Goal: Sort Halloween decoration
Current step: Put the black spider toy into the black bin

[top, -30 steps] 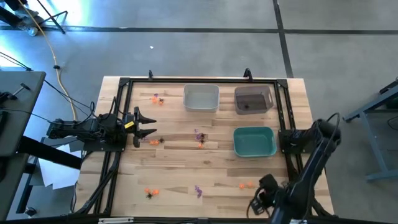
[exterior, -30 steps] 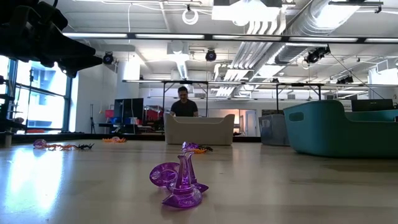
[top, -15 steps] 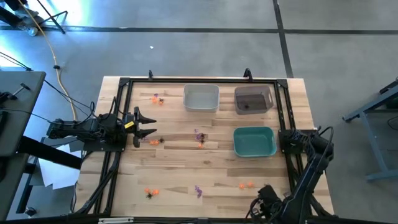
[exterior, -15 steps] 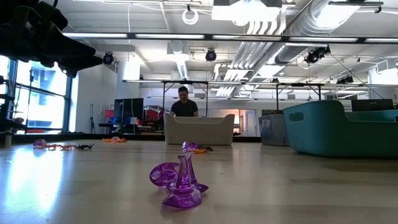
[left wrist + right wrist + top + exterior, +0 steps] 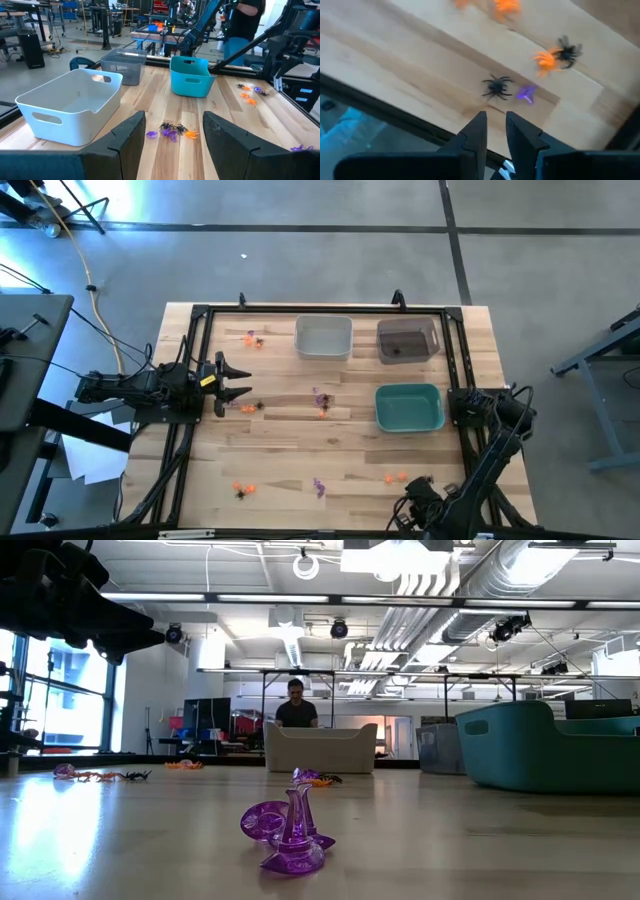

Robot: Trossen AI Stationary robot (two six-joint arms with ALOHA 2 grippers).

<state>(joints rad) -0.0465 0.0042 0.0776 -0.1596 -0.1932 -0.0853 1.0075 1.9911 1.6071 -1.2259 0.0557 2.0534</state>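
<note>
The Halloween decoration is a scatter of tiny orange, purple and black trinkets on the wooden table: a cluster (image 5: 320,404) mid-table, a pair (image 5: 251,338) near the far left, some (image 5: 240,489) near the front, a purple one (image 5: 318,486) and orange ones (image 5: 395,477). My left gripper (image 5: 238,385) hovers open at the table's left side, and the mid-table cluster (image 5: 172,132) lies ahead of its fingers. My right gripper (image 5: 496,135) is slightly open with nothing between its fingers, low at the table's near right edge (image 5: 408,515), above a black spider (image 5: 496,87) and a purple trinket (image 5: 526,93).
A white bin (image 5: 323,337) and a dark bin (image 5: 407,340) stand at the far side, and a teal bin (image 5: 409,407) stands right of centre. A black frame (image 5: 190,380) runs around the table. A person (image 5: 296,708) stands in the room beyond. A purple trinket (image 5: 288,835) lies close to the low camera.
My right arm has drawn back toward the table's near edge and a little lower. The trinkets, the bins and my left gripper have stayed where they were.
</note>
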